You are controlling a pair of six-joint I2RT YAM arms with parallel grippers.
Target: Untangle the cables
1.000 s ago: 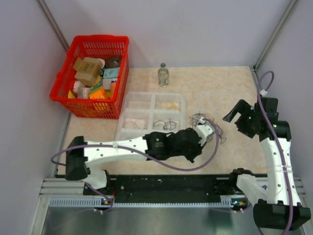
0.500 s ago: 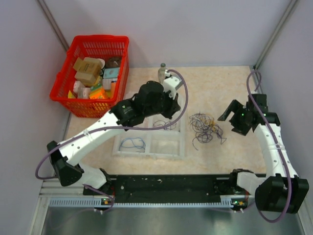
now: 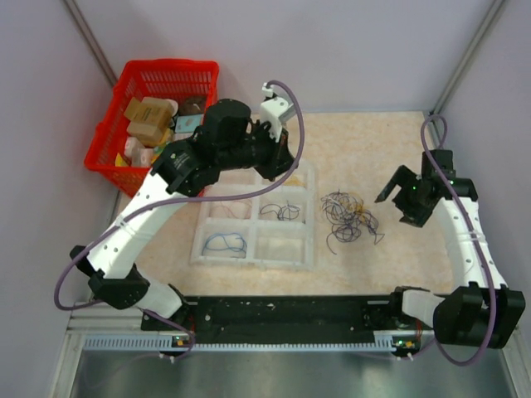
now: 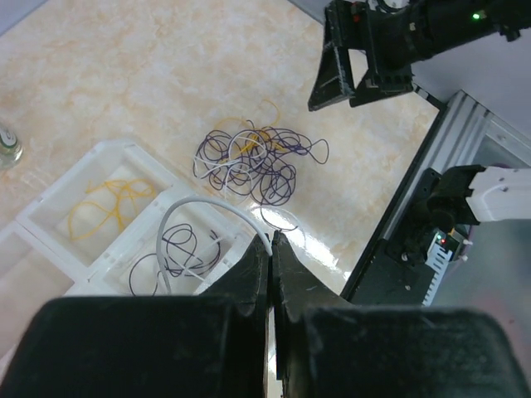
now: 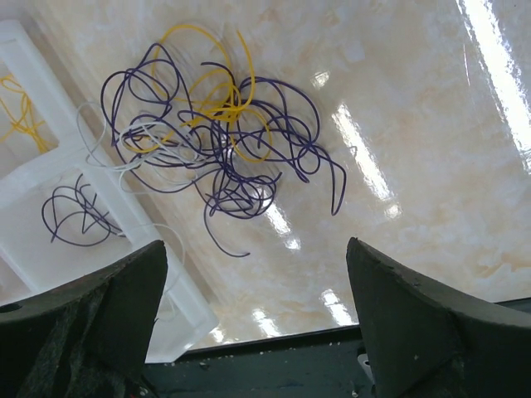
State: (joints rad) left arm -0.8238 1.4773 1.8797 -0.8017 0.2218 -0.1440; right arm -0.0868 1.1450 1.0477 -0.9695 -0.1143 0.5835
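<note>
Cables: the cables [image 3: 348,217] lie in one knotted bunch on the desk [image 3: 390,149], just right of the tray [image 3: 309,249]. They are mostly purple, with yellow and white loops.
Left gripper: the left gripper [image 4: 270,240] has its fingers pressed together. A white cable [image 4: 195,199] arcs out of the tips, so it looks clamped on that strand.
Right gripper: the right gripper [image 5: 255,249] has its fingers wide apart, holds nothing, and hovers just right of the bunch.
Changed: a second ago the left gripper was at the bunch's left edge. It has since swung back over the tray to its far end.
Tray: a yellow strand [image 4: 108,203], a purple strand [image 3: 282,211] and a blue strand [image 3: 222,243] lie in separate compartments.
Meaning: one strand seems freed and is on its way to a compartment. Most of the knot remains.
</note>
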